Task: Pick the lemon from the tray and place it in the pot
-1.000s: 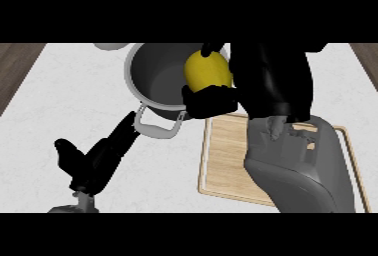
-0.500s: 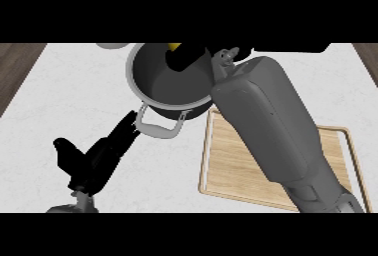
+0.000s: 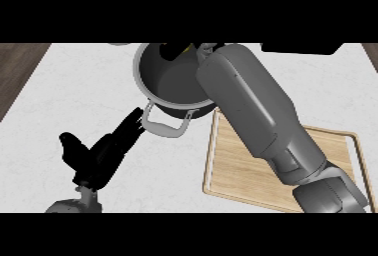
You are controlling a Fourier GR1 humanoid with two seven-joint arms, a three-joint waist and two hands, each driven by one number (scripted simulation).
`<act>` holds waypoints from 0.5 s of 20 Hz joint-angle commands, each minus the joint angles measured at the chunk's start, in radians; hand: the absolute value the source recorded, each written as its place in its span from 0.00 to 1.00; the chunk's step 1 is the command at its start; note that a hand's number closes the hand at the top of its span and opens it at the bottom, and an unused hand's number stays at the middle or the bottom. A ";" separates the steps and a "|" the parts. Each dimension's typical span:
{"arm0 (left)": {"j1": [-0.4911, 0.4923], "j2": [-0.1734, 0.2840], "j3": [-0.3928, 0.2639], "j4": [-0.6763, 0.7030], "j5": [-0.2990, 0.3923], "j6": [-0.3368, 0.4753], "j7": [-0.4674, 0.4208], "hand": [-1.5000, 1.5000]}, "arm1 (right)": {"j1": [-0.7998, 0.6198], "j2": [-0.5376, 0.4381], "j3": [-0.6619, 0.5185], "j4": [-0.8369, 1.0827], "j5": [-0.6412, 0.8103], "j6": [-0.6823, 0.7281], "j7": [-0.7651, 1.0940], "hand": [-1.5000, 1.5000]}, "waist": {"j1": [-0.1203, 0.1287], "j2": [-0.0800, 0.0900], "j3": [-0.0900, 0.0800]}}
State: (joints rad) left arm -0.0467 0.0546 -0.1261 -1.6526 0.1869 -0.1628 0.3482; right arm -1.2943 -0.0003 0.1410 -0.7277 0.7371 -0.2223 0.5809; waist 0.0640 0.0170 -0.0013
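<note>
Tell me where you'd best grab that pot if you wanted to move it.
Take the pot by its loop handle, coming from the near side. The handle juts toward the robot, clear of the rim, with an open gap to hook fingers through. The left hand lies open right beside it.

**Right arm reaches deeper over the pot**

The right forearm (image 3: 251, 110) now lies further across the pot (image 3: 166, 80) than half a second ago, its grey bulk covering more of the rim on the right side. The right hand (image 3: 176, 50) sits at the pot's far edge, mostly hidden. The lemon (image 3: 190, 48), plainly seen in that hand a second ago, shows now only as a thin yellow sliver above the pot. More of the wooden tray (image 3: 244, 175) is uncovered than a second ago
</note>
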 commanded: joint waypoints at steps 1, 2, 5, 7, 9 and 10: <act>0.001 0.000 0.000 0.040 -0.005 -0.019 -0.041 0.50 | -0.010 0.000 0.007 0.165 -0.070 -0.133 -0.121 1.00 | 0.017 0.008 -0.001; -0.015 -0.006 -0.016 0.039 -0.006 -0.031 -0.047 0.50 | -0.060 0.000 0.014 0.186 -0.115 -0.132 -0.095 1.00 | 0.033 0.010 -0.001; -0.016 -0.005 -0.009 0.020 0.004 -0.021 -0.011 0.50 | -0.101 0.000 0.003 0.272 -0.154 -0.138 -0.130 1.00 | 0.039 0.011 -0.001; -0.019 0.004 -0.021 0.009 -0.013 -0.026 -0.014 0.50 | -0.080 0.000 0.008 0.333 -0.139 -0.146 -0.169 1.00 | 0.061 0.021 -0.001; -0.055 -0.009 -0.016 0.022 -0.010 -0.015 -0.002 0.50 | -0.051 0.000 -0.026 0.345 -0.211 -0.207 -0.172 1.00 | 0.062 0.022 0.000; -0.036 0.002 -0.017 0.017 -0.002 -0.031 -0.003 0.50 | -0.016 0.000 -0.047 0.344 -0.238 -0.236 -0.215 1.00 | 0.062 0.022 0.000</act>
State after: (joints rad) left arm -0.0735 0.0501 -0.1416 -1.6356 0.1825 -0.1838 0.3375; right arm -1.3454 0.0000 0.1227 -0.4393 0.5707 -0.3881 0.4248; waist 0.1140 0.0343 -0.0018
